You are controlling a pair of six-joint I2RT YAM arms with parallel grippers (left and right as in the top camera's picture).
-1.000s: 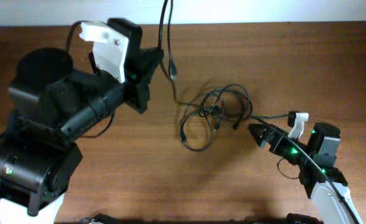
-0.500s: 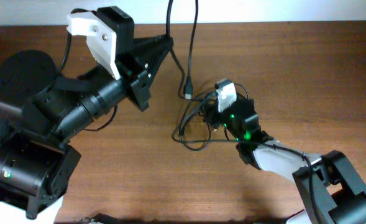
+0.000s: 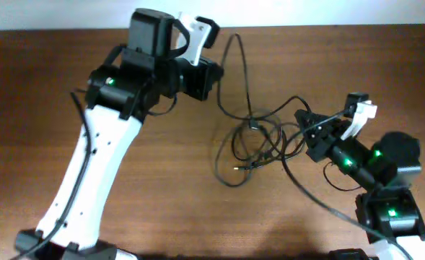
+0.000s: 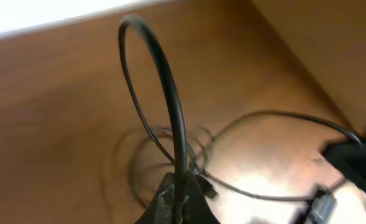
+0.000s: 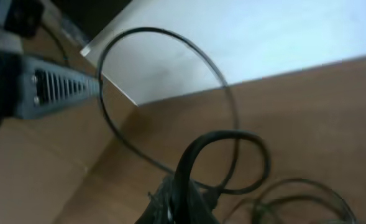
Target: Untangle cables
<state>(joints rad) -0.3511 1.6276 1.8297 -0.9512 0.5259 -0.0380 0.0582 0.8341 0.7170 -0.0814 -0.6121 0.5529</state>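
Note:
The cables (image 3: pixel 252 141) are thin black cords tangled in loops at the middle of the brown table. My left gripper (image 3: pixel 216 79) hangs at the back, left of the tangle, and is shut on one cable. That cable (image 4: pixel 170 93) arches up from the fingers (image 4: pixel 165 200) and drops back into the heap. My right gripper (image 3: pixel 304 124) stands at the right edge of the tangle, shut on another cable. This second cable (image 5: pixel 198 149) curls out of the closed fingertips (image 5: pixel 164 199) into a loop. A small plug end (image 3: pixel 239 167) shows at the front of the heap.
A white wall (image 3: pixel 306 11) runs along the table's back edge. A cord (image 3: pixel 327 209) trails from the right gripper's camera toward the right arm's base (image 3: pixel 389 213). The left arm's white link (image 3: pixel 89 173) slants across the left half of the table.
The right gripper has shut on a cable and drawn back to the right. The left arm has swung right along the back with its cable, which now arches lower.

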